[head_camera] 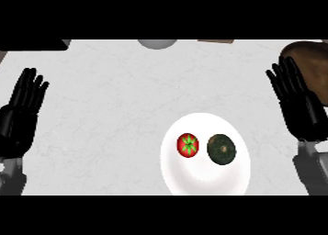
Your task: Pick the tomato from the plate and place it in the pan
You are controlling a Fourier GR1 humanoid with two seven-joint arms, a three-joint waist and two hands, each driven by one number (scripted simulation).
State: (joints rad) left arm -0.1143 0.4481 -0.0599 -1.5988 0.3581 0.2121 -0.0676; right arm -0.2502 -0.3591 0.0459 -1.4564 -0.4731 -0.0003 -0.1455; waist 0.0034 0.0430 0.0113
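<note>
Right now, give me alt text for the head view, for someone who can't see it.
A white plate on a pale counter holds a red tomato beside a dark green round fruit. The open left hand and right hand rest at the sides; a brown pan sits upper right.

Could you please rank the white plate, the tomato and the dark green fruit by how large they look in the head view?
1. White plate, by far the largest.
2. Dark green fruit.
3. Tomato, slightly smaller than the fruit beside it.

Both sit on the plate at a similar distance, so nearness hardly skews this.
</note>
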